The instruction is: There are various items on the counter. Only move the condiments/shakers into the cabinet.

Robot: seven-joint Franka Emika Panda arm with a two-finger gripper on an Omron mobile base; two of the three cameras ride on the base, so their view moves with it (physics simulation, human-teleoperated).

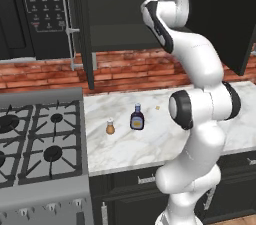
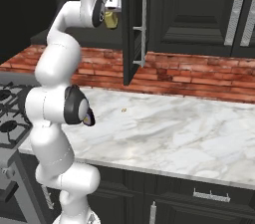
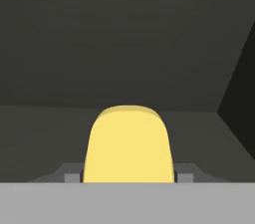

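I am holding the yellow squeeze bottle point(image 3: 128, 143) pinched between the two fingers of the gripper point(image 3: 128, 177), which are pressing in on its sides low in the hand view. In the right base view the gripper point(image 2: 112, 15) is raised high at the open mouth of the cabinet point(image 2: 194, 14), with the yellow squeeze bottle point(image 2: 111, 19) showing just under the white hand. Ahead of the gripper I am seeing the dark back wall and the flat inner shelf point(image 3: 45, 138) of the cabinet, the shelf lying around and beyond the bottle's foot; I cannot tell whether the bottle is touching it. The cabinet door point(image 2: 132, 24) is standing open just to one side of the hand. Far below the gripper, on the counter point(image 1: 210, 119), the dark sauce bottle point(image 1: 137, 117) is standing upright with the small orange-brown shaker point(image 1: 110, 127) near it, the two apart from each other. A tiny orange speck point(image 1: 157, 107) is lying on the marble a little beyond the sauce bottle. The stove point(image 1: 40, 139) is sitting beside the counter, well below and away from the hand.
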